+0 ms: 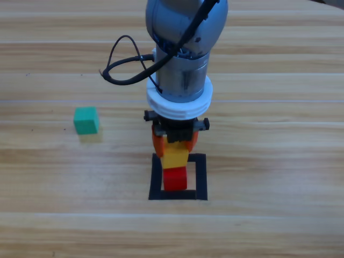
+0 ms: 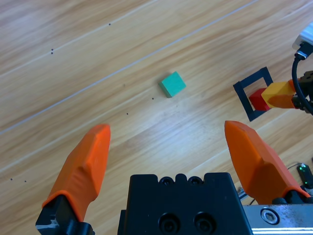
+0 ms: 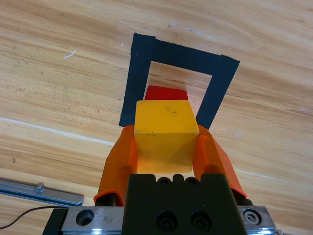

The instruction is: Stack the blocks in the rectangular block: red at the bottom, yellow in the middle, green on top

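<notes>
The yellow cube [image 3: 166,132] sits clamped between the two orange jaws of the right hand [image 3: 166,147], held just above the red cube [image 1: 175,179], which lies inside the black tape square [image 1: 201,177] toward the counter's [image 1: 279,161] near edge. The teal-green cube [image 1: 86,120] rests well apart from them on the counter's left half, untouched. The left hand [image 2: 171,152] hangs above the counter with its jaws spread wide, holding nothing, the green cube ahead of it.
</notes>
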Motion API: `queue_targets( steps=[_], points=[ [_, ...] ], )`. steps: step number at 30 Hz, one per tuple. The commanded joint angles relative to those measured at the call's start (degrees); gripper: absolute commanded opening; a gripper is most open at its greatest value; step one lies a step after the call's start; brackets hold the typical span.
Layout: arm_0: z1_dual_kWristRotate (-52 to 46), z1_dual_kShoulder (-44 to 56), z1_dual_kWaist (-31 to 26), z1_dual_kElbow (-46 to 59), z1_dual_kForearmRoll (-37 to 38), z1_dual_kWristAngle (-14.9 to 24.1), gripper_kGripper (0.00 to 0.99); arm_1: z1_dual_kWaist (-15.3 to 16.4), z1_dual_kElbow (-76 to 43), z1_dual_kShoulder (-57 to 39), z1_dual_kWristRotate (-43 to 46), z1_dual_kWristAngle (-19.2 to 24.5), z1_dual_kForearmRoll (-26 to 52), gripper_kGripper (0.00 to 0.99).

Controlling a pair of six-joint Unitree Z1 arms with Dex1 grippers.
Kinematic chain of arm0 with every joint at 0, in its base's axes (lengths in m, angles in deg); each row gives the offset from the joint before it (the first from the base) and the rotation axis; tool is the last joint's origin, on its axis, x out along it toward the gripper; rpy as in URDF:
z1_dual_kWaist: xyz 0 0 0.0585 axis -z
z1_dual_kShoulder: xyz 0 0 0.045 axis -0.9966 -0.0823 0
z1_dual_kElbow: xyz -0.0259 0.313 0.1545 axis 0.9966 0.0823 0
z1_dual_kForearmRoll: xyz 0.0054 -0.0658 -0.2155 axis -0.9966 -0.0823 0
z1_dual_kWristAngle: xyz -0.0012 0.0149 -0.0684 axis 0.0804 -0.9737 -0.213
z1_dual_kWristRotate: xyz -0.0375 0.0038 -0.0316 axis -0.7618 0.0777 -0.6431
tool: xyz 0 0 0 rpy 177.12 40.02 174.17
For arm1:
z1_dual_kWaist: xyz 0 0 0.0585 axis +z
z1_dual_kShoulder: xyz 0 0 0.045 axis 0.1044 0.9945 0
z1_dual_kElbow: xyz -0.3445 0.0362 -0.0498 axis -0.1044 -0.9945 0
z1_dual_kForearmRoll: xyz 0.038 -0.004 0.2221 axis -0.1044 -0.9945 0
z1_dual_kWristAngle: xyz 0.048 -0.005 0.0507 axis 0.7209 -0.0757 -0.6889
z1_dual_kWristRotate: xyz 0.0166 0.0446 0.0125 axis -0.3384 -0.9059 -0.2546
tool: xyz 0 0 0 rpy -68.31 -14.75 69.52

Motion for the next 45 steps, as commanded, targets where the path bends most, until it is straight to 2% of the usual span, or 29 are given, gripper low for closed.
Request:
queue_targets(
  steps=[1,27,33,44,45],
  points=[
    [-0.6,-0.7,-1.1,2.2,2.3,-0.6,0.990,2.4,-0.4,4.4,-0.1,1.0,-0.8,0.000],
    [-0.6,-1.8,-1.1,3.9,3.7,-1.1,0.990,3.1,-3.7,3.7,-0.7,2.0,-0.8,0.000],
    [-0.6,-2.0,-1.1,4.9,4.3,-1.2,0.990,3.9,-3.0,3.6,-0.4,2.0,-0.8,0.000],
    [-0.3,-2.4,-1.1,5.6,4.8,-1.2,0.990,3.5,-1.7,6.0,-0.3,2.0,-0.8,0.000],
    [-0.3,-2.4,-1.1,5.7,4.9,-1.2,0.990,3.1,-1.7,6.4,-0.3,1.9,-0.8,0.247]
  ],
)
